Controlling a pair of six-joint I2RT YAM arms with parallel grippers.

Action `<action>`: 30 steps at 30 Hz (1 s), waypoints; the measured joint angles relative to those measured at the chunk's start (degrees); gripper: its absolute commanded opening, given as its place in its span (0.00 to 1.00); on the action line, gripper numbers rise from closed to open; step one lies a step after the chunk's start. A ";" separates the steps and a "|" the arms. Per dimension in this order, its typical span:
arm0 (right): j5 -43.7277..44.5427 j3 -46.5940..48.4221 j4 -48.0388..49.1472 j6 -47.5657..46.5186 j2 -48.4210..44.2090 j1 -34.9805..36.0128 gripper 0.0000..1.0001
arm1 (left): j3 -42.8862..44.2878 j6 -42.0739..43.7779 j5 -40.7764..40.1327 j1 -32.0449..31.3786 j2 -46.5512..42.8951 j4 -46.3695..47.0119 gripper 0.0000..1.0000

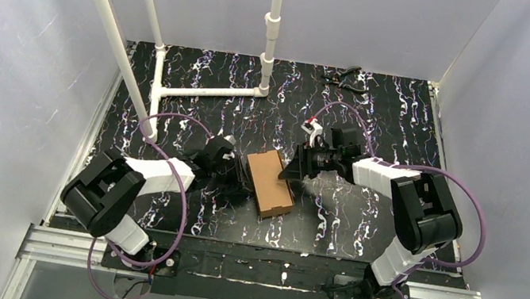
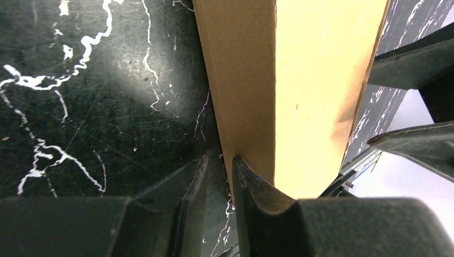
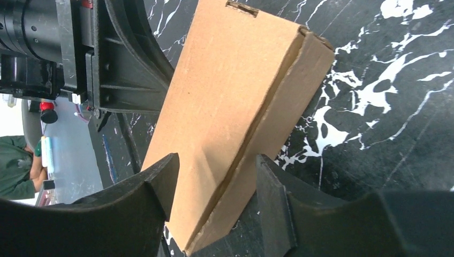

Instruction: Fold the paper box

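Jaws of the left gripper [image 2: 219, 171] stand close together with only a slim dark gap between them. One finger [image 2: 257, 187] lies against the lower corner of the paper box [image 1: 270, 182]. Whether a cardboard edge is pinched there I cannot tell. The right gripper [image 3: 214, 176] has its jaws apart, at the middle of the box's right long side. Whether they press I cannot tell either.

The box lies on the black marbled table [image 1: 378, 127], midway between the two arms. It is already formed into a flat rectangular shape. In the right wrist view a long seam runs down it where the lid meets the side wall, and that seam gapes a little.

Trouble could start at that seam: if either gripper lets go unevenly, the lid may spring open. A hard squeeze from the right fingers could dent the thin wall. A push from one side alone would likely slide the light box across the smooth table rather than fold it.

Counted: one box, two grippers, one white pipe frame [image 1: 207, 90], and one tool that looks like pliers [image 1: 347, 78] at the far edge.
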 measured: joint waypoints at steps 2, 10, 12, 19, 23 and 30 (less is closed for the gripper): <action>0.33 0.22 -0.81 -0.46 0.00 0.70 0.55 | 0.59 0.00 0.50 -0.17 0.79 0.15 0.22; 3.63 1.64 -3.41 -2.75 -0.04 1.36 0.41 | 2.10 0.42 1.20 -0.55 2.29 -0.22 0.22; 4.52 2.01 -4.46 -3.58 -0.46 1.36 0.41 | 2.84 0.44 1.51 -0.74 3.13 -0.46 0.22; 7.91 4.24 -9.49 -7.91 -5.70 1.22 0.41 | 9.51 0.59 2.45 -1.36 9.55 -1.75 0.22; 9.99 8.17 -14.86 -11.10 -7.80 1.03 0.41 | 15.67 0.52 2.34 -1.11 15.06 -2.23 0.22; 12.61 14.25 -22.10 -15.63 -7.48 6.69 0.41 | 21.75 -0.50 2.01 -0.72 20.22 -0.61 0.23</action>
